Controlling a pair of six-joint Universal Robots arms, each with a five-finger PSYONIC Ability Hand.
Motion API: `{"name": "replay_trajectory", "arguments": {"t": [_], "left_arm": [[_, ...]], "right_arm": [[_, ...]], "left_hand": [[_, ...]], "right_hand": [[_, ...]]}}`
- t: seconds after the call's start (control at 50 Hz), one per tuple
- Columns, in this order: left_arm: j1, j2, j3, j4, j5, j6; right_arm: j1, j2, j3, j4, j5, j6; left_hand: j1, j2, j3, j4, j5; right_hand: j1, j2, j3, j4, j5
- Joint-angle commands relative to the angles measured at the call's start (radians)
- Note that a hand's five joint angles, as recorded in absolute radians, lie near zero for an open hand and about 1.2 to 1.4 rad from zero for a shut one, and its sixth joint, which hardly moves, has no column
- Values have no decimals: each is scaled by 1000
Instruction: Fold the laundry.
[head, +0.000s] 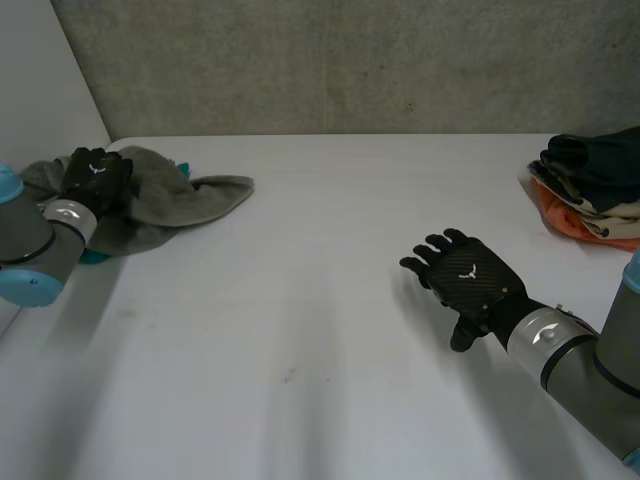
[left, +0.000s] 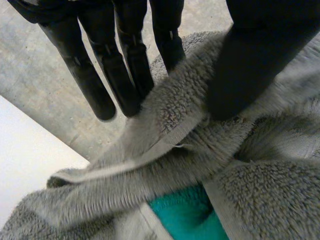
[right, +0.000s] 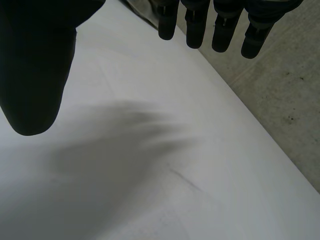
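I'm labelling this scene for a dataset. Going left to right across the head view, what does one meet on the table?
grey towel with the left robot hand on it → right robot hand, open above the bare table → stack of folded clothes

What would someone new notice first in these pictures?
The crumpled grey towel at the far left corner of the table, with the left robot hand resting on it and teal cloth peeking out beneath. Then the right robot hand, open over the white table, and the stack of folded clothes at the far right.
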Motion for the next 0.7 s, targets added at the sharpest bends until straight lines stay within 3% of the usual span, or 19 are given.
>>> {"name": "replay_trajectory", "arguments": {"t": [0.02, 0.16, 0.36, 0.5, 0.62, 0.64, 0.7], "left_arm": [[-37, 44, -32, -3, -6, -13], [-121, 280, -164, -2, -8, -50], [-373, 588, -346, -5, -8, -380], [-580, 575, -429, -8, -13, -539], [-770, 388, -406, -3, -23, -572], [-781, 368, -397, -3, -29, -572], [-793, 334, -373, -15, -55, -570]], "right_arm": [[0, -22, -3, -3, 1, 12], [-3, -48, -15, -4, 4, 40], [-40, -112, -40, -4, 42, 110], [-69, -125, -61, -4, 76, 165], [-92, -123, -79, -3, 121, 175], [-95, -123, -81, -3, 124, 173], [-109, -123, -83, 0, 125, 179]], "left_hand": [[491, 545, 571, 568, 577], [491, 545, 571, 568, 577], [491, 545, 571, 568, 577], [491, 545, 571, 568, 577], [491, 545, 571, 568, 577], [367, 421, 446, 443, 452], [-316, -262, -237, -240, -231]], "right_hand": [[-51, -35, -36, -38, -49], [-51, -35, -36, -38, -49], [-51, -35, -36, -38, -49], [-51, -35, -36, -38, -49], [-51, -35, -36, -38, -49], [-51, -35, -36, -38, -49], [-51, -35, -36, -38, -49]]}}
